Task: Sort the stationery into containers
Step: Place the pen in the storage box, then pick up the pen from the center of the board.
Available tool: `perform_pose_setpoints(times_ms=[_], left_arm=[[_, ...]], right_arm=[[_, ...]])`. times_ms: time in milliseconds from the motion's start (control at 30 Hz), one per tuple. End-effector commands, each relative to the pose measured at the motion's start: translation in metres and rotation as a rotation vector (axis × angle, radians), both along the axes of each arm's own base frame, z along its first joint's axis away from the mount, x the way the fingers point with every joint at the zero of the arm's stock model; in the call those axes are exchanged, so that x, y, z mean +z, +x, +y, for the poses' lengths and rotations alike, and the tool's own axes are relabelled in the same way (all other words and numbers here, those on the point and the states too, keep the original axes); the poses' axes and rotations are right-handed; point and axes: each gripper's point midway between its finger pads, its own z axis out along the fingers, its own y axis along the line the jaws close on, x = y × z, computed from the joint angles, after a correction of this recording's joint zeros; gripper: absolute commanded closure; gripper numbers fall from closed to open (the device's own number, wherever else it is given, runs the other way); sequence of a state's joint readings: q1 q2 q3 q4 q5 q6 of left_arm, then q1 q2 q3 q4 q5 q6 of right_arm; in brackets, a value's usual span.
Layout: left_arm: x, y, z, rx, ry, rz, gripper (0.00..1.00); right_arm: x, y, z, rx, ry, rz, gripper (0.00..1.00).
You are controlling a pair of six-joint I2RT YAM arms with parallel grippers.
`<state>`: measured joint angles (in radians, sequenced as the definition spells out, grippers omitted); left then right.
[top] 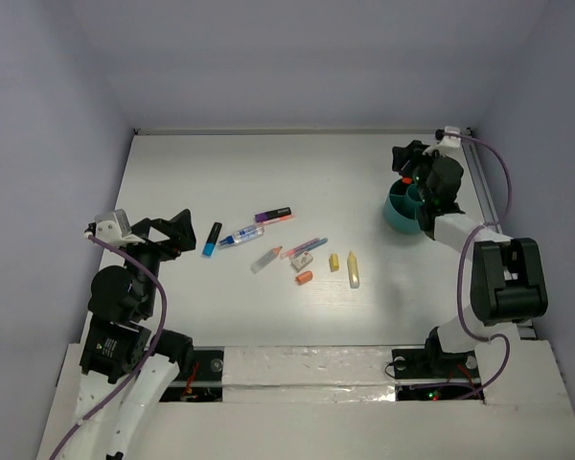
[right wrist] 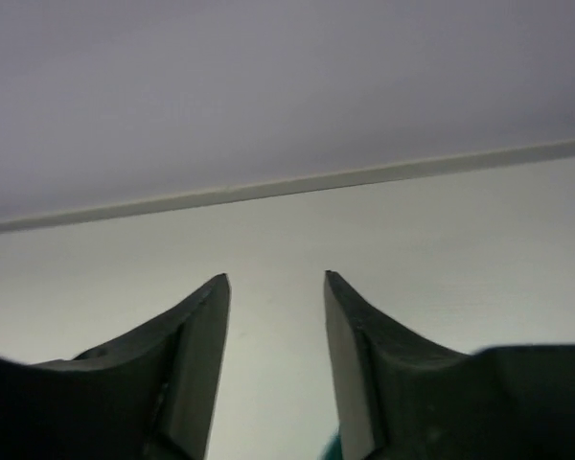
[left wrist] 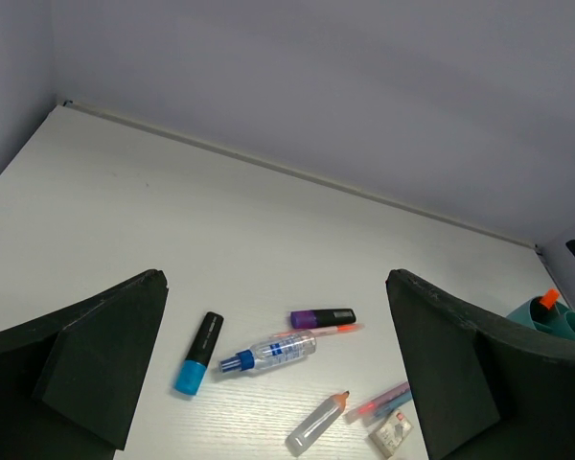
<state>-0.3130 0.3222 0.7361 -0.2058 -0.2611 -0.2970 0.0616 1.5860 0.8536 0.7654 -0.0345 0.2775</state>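
You are working over a white table (top: pixel 220 172) walled in pale grey. At nine o'clock your left gripper (top: pixel 184 233) is hovering wide open and empty. Mid-table the stationery (top: pixel 305 249) is lying scattered, from purple marker (top: pixel 273 214) to yellow markers (top: pixel 353 269). At two o'clock your right gripper (right wrist: pixel 276 277) is hanging with fingers parted and empty above the teal organiser (top: pixel 399 218).

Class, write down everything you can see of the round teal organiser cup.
The teal organiser cup is round, wide-mouthed and looks like smooth plastic. It stands upright on the right side of the white table, well apart from the loose stationery in the middle. Its inside looks darker, with a lighter inner wall that seems to divide it. An orange-tipped item pokes up out of it. The right hand, open and empty, hangs over its far-right rim; contact cannot be told.
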Motion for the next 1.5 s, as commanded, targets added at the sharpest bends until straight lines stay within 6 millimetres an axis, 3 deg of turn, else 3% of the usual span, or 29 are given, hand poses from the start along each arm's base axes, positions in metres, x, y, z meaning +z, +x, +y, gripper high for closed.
perform_pose_setpoints(times_ms=[0,33,67,100,167,200,233,300,333,433,467,500,533,567,600,667,700,767,800,867,933,1200,1467], left_arm=[[0.025,-0.003,-0.001,-0.014,-0.013,-0.078,0.01],[0.025,-0.003,-0.002,-0.014,-0.014,-0.08,0.01],[0.024,-0.003,-0.002,-0.014,-0.014,-0.077,0.01],[0.026,-0.003,-0.001,-0.013,-0.015,-0.08,0.01],[0.025,-0.003,-0.002,-0.014,-0.014,-0.077,0.01],[0.024,-0.002,-0.002,-0.014,-0.013,-0.074,0.01],[0.024,-0.002,-0.002,-0.014,-0.013,-0.074,0.01],[0.024,-0.002,-0.002,-0.014,-0.012,-0.075,0.01],[0.024,-0.003,-0.002,-0.016,-0.011,-0.076,0.01],[0.024,-0.003,-0.002,-0.016,-0.012,-0.078,0.01],[0.024,-0.003,-0.002,-0.017,-0.012,-0.079,0.01],[0.024,-0.003,-0.003,-0.02,-0.011,-0.077,0.01],[0.024,-0.003,-0.003,-0.022,-0.011,-0.077,0.01],[0.025,-0.004,-0.004,-0.026,-0.014,-0.082,0.01],[0.024,-0.003,-0.005,-0.031,-0.01,-0.078,0.01],[0.024,-0.003,-0.005,-0.031,-0.01,-0.078,0.01],[0.024,-0.003,-0.005,-0.031,-0.01,-0.078,0.01],[0.024,-0.003,-0.005,-0.031,-0.011,-0.079,0.01],[0.024,-0.003,-0.005,-0.031,-0.01,-0.078,0.01],[0.024,-0.003,-0.005,-0.032,-0.01,-0.078,0.01],[0.024,-0.003,-0.005,-0.032,-0.01,-0.078,0.01],[0.023,-0.002,-0.006,-0.035,-0.008,-0.076,0.01],[0.023,-0.002,-0.006,-0.038,-0.007,-0.077,0.01]], right_arm=[[0.024,-0.015,0.078,0.328,0.003,-0.013,0.52],[0.039,-0.012,0.097,0.392,-0.016,-0.028,0.58],[0.026,-0.016,0.115,0.451,-0.03,0.044,0.59],[0.012,-0.024,0.154,0.56,-0.055,0.09,0.6],[0.008,-0.029,0.193,0.665,-0.143,0.14,0.65],[0.002,-0.043,0.226,0.752,-0.178,0.161,0.65],[-0.02,-0.043,0.241,0.797,-0.237,0.195,0.65],[-0.026,-0.047,0.266,0.862,-0.284,0.232,0.65],[-0.049,-0.05,0.284,0.907,-0.336,0.262,0.65],[-0.061,-0.052,0.306,0.962,-0.402,0.303,0.65],[-0.08,-0.058,0.314,0.988,-0.421,0.353,0.64],[-0.084,-0.055,0.315,0.99,-0.434,0.366,0.63],[-0.075,-0.052,0.324,1.003,-0.463,0.333,0.59],[-0.092,-0.056,0.327,1.02,-0.482,0.385,0.56],[-0.084,-0.047,0.329,1.013,-0.503,0.364,0.49],[-0.092,-0.046,0.333,1.024,-0.53,0.39,0.43],[-0.112,-0.052,0.335,1.043,-0.553,0.45,0.41],[-0.115,-0.051,0.339,1.051,-0.596,0.463,0.34],[-0.132,-0.053,0.342,1.064,-0.618,0.494,0.33],[-0.134,-0.048,0.347,1.054,-0.668,0.489,0.33],[-0.15,-0.05,0.348,1.056,-0.703,0.522,0.33],[-0.16,-0.058,0.36,1.09,-0.754,0.529,0.32],[-0.17,-0.051,0.363,1.061,-0.786,0.523,0.32]])
